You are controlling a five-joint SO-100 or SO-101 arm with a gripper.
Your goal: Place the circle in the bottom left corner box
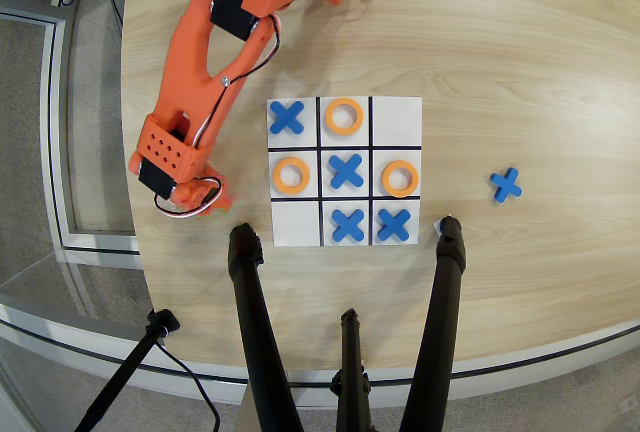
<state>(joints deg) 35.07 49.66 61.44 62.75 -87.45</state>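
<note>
Three orange circles lie in cells of the white paper grid (396, 112): one in the top middle (344, 116), one in the middle left (291, 176), one in the middle right (400, 178). The bottom left corner box (296, 224) is blank. Blue crosses fill the top left (287, 117), centre (346, 170), bottom middle (348, 224) and bottom right (394, 224). My orange arm reaches down the table's left side. Its gripper (203, 198) sits left of the grid, level with the middle row, and its fingers are hidden under the wrist.
A loose blue cross (506, 184) lies on the wood right of the grid. Three black tripod legs (252, 304) rise from the near table edge, two of them ending just below the grid's lower corners. The table's left edge (130, 142) runs close to the arm.
</note>
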